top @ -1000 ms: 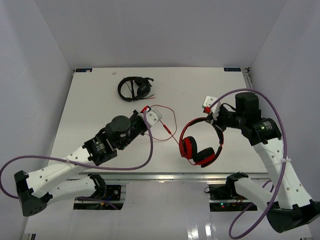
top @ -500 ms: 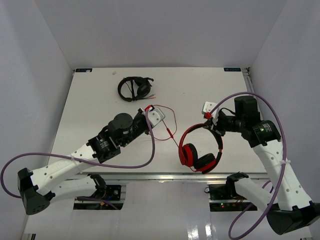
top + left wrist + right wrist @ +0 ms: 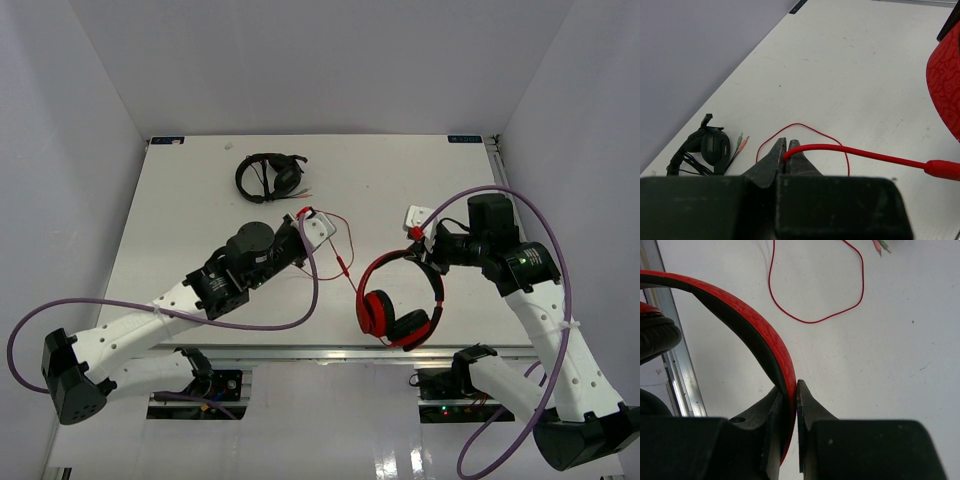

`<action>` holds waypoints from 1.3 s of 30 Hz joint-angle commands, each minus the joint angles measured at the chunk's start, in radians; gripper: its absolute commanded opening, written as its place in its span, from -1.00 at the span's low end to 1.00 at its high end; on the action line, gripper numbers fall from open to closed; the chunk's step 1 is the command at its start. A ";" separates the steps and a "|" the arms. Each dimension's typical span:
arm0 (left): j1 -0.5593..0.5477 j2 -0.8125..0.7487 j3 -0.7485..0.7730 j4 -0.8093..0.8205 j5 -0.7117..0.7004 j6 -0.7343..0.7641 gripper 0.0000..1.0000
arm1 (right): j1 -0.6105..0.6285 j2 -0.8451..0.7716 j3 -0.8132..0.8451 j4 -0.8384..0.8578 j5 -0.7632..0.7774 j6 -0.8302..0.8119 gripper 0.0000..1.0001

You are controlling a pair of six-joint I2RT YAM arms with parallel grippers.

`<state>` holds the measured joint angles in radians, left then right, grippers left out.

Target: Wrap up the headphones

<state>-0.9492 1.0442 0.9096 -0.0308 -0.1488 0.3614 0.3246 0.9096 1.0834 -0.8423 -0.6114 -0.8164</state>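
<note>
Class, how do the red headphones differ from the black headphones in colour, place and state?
The red headphones have a red band; the black headphones a black one. The red headphones sit near the arms' bases, the black headphones far back. The right gripper clamps the red headphones; the black headphones lie untouched. Both are wired over-ear sets.

Open table [image 3: 400,165] lies beyond the cable [image 3: 865,153] loop; black headphones [image 3: 268,177] crowd the far left.
</note>
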 commanded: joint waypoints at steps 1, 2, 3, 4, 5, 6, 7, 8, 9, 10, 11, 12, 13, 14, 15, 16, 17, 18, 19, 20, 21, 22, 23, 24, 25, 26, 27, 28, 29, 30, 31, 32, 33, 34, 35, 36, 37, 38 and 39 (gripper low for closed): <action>0.010 0.032 0.012 0.055 0.043 -0.031 -1.00 | 0.013 -0.038 -0.005 -0.012 -0.088 0.009 -0.85; 0.011 0.042 0.017 0.055 0.047 -0.033 -1.00 | 0.013 -0.040 -0.009 -0.013 -0.095 0.010 -0.85; 0.011 0.053 0.022 0.054 0.051 -0.034 -1.00 | 0.014 -0.042 -0.012 -0.014 -0.102 0.011 -0.85; 0.012 0.064 0.026 0.053 0.055 -0.035 -1.00 | 0.014 -0.043 -0.015 -0.015 -0.109 0.012 -0.85; 0.012 0.074 0.028 0.052 0.057 -0.037 -1.00 | 0.014 -0.045 -0.016 -0.016 -0.115 0.014 -0.85; 0.013 0.082 0.025 0.052 0.058 -0.038 -1.00 | 0.014 -0.047 -0.015 -0.018 -0.122 0.017 -0.85; 0.015 0.088 0.016 0.054 0.059 -0.044 -1.00 | 0.014 -0.049 -0.010 -0.019 -0.130 0.019 -0.85; 0.017 0.091 0.003 0.058 0.060 -0.050 -1.00 | 0.014 -0.051 -0.005 -0.020 -0.139 0.023 -0.85; 0.019 0.091 -0.011 0.064 0.060 -0.056 -1.00 | 0.014 -0.052 0.000 -0.021 -0.148 0.029 -0.85; 0.021 0.087 -0.033 0.075 0.061 -0.066 -1.00 | 0.014 -0.051 0.010 -0.024 -0.167 0.042 -0.85; 0.024 0.081 -0.057 0.086 0.062 -0.075 -1.00 | 0.014 -0.050 0.021 -0.027 -0.192 0.057 -0.85; 0.027 0.073 -0.078 0.096 0.066 -0.084 -1.00 | 0.013 -0.047 0.032 -0.029 -0.224 0.075 -0.85; 0.031 0.068 -0.102 0.107 0.070 -0.096 -1.00 | 0.013 -0.044 0.047 -0.031 -0.245 0.087 -0.85; 0.035 0.064 -0.126 0.120 0.076 -0.110 -1.00 | 0.014 -0.038 0.065 -0.031 -0.258 0.097 -0.85; 0.038 0.059 -0.148 0.133 0.085 -0.124 -1.00 | 0.011 -0.026 0.084 -0.031 -0.287 0.112 -0.85; 0.041 0.055 -0.169 0.149 0.093 -0.141 -1.00 | 0.008 -0.014 0.103 -0.030 -0.311 0.128 -0.85; 0.043 0.050 -0.192 0.167 0.101 -0.159 -1.00 | 0.005 -0.002 0.122 -0.028 -0.330 0.146 -0.85; 0.044 0.046 -0.213 0.191 0.119 -0.169 -1.00 | 0.003 0.006 0.140 -0.023 -0.342 0.171 -0.85; 0.044 0.042 -0.227 0.219 0.137 -0.191 -1.00 | -0.002 0.020 0.149 -0.007 -0.359 0.204 -0.85; 0.043 0.040 -0.240 0.246 0.161 -0.213 -1.00 | -0.008 0.032 0.156 0.010 -0.374 0.236 -0.85; 0.043 0.040 -0.257 0.274 0.189 -0.236 -1.00 | -0.014 0.045 0.163 0.029 -0.389 0.268 -0.85; 0.043 0.040 -0.276 0.305 0.214 -0.263 -0.99 | -0.022 0.059 0.170 0.052 -0.406 0.302 -0.85; 0.044 0.041 -0.293 0.336 0.229 -0.284 -0.98 | -0.028 0.071 0.177 0.068 -0.416 0.326 -0.85; 0.043 0.043 -0.317 0.379 0.245 -0.311 -0.96 | -0.037 0.086 0.185 0.083 -0.426 0.349 -0.85; 0.043 0.047 -0.339 0.421 0.260 -0.333 -0.93 | -0.045 0.100 0.195 0.099 -0.435 0.374 -0.85; 0.044 0.052 -0.358 0.457 0.277 -0.344 -0.90 | -0.053 0.113 0.205 0.118 -0.441 0.404 -0.85; 0.044 0.058 -0.373 0.486 0.289 -0.369 -0.87 | -0.058 0.122 0.214 0.128 -0.445 0.433 -0.85; 0.044 0.064 -0.388 0.516 0.299 -0.392 -0.83 | -0.063 0.131 0.223 0.140 -0.449 0.461 -0.85; 0.043 0.075 -0.410 0.559 0.304 -0.401 -0.75 | -0.075 0.142 0.231 0.157 -0.457 0.478 -0.85; 0.043 0.084 -0.420 0.580 0.309 -0.411 -0.70 | -0.083 0.149 0.241 0.170 -0.460 0.503 -0.85; 0.044 0.093 -0.430 0.600 0.315 -0.421 -0.66 | -0.091 0.156 0.252 0.183 -0.463 0.529 -0.85; 0.044 0.100 -0.440 0.623 0.318 -0.428 -0.59 | -0.098 0.161 0.262 0.192 -0.467 0.549 -0.85; 0.044 0.106 -0.448 0.645 0.321 -0.434 -0.50 | -0.103 0.165 0.272 0.200 -0.471 0.566 -0.85; 0.044 0.116 -0.455 0.663 0.323 -0.436 -0.41 | -0.108 0.167 0.281 0.208 -0.475 0.580 -0.85; 0.044 0.124 -0.460 0.677 0.324 -0.437 -0.33 | -0.112 0.170 0.288 0.216 -0.480 0.593 -0.85; 0.044 0.130 -0.462 0.686 0.325 -0.438 -0.29 | -0.118 0.172 0.293 0.224 -0.485 0.606 -0.85; 0.044 0.135 -0.465 0.695 0.325 -0.438 -0.24 | -0.124 0.175 0.297 0.232 -0.490 0.619 -0.85; 0.044 0.138 -0.466 0.699 0.325 -0.437 -0.22 | -0.128 0.175 0.300 0.238 -0.494 0.630 -0.85; 0.044 0.141 -0.467 0.701 0.326 -0.434 -0.21 | -0.135 0.178 0.305 0.246 -0.500 0.646 -0.85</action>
<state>-0.9114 1.1777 0.4534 0.5808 0.1515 -0.0485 0.2117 1.0931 1.3210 -0.6770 -1.0090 -0.3071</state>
